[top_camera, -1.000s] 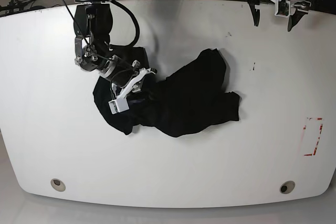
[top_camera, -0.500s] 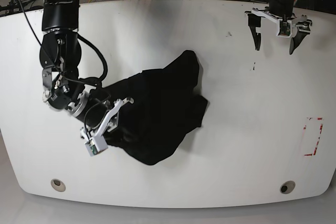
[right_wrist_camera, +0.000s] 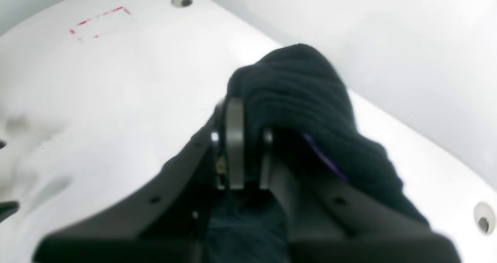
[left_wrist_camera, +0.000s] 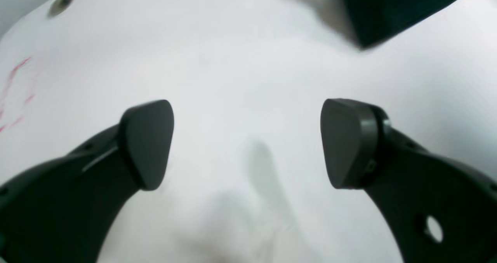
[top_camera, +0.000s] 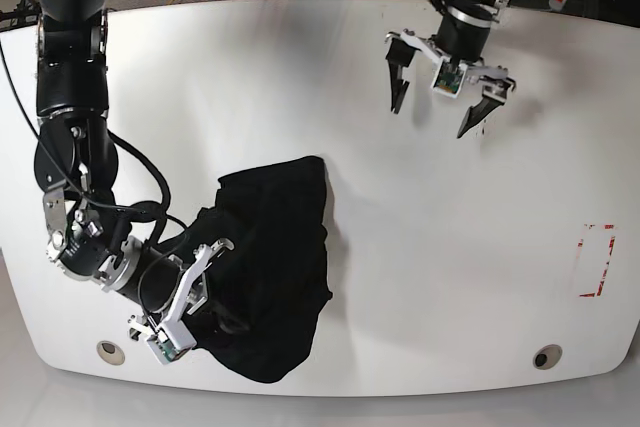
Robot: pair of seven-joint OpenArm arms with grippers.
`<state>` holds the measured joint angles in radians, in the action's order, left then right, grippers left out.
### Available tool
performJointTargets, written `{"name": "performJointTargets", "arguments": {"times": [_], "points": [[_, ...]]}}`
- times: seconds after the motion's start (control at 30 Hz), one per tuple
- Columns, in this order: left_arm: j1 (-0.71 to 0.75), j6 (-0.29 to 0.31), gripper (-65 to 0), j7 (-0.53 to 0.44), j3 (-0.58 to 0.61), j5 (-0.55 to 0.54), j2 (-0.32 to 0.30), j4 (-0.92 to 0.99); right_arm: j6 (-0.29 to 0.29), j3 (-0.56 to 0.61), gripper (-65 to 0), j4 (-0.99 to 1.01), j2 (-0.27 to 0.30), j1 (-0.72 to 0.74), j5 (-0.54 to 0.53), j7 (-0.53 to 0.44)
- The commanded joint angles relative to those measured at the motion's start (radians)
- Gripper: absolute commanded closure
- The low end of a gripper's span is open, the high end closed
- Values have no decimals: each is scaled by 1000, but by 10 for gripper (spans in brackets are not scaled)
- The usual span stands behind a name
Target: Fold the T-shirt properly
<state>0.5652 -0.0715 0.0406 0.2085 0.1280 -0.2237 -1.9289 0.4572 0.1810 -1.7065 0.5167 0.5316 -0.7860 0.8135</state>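
The black T-shirt (top_camera: 275,267) lies bunched in a heap near the table's front left. My right gripper (top_camera: 205,292) is shut on its left edge. In the right wrist view the fingers (right_wrist_camera: 235,139) pinch a ribbed fold of the T-shirt (right_wrist_camera: 299,88), and a thin purple strip (right_wrist_camera: 324,160) shows beside them. My left gripper (top_camera: 432,112) hangs open over bare table at the back right, well apart from the cloth. In the left wrist view my left gripper (left_wrist_camera: 246,142) has nothing between its pads, and only a dark corner of the T-shirt (left_wrist_camera: 388,11) shows at the top.
A red dashed rectangle (top_camera: 597,260) is marked on the white table (top_camera: 430,277) near the right edge. Two round holes (top_camera: 111,351) (top_camera: 546,356) sit by the front edge. Cables and gear lie beyond the back edge.
My right arm has dragged the T-shirt from the table's middle toward the front left, and the cloth has bunched up. My left gripper has moved from the back right corner toward the middle, still open.
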Motion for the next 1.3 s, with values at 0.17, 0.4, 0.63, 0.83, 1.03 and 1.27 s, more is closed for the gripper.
{"name": "performJointTargets", "arguments": {"times": [0.17,0.4,0.63,0.83,1.03,1.27], "points": [[-248,-7,-558,104,95,3,131,154,5,-4,0,-13,41,43,-19,-35],[-437,-7,-558,104,187,3,218,360,5,-4,0,-14,41,45,-19,-36],[-555,43,-560,104,248,-3,266,509,5,-5,0,-14,41,45,-19,-36],[-580,167,-560,104,240,-3,320,561,5,-7,0,-14,46,40,-19,-36],[-618,198,-560,104,242,-3,353,645,5,-7,0,-13,46,38,-19,-36],[-678,198,-556,106,243,-3,378,761,5,-8,0,-10,44,37,-19,-36]]}}
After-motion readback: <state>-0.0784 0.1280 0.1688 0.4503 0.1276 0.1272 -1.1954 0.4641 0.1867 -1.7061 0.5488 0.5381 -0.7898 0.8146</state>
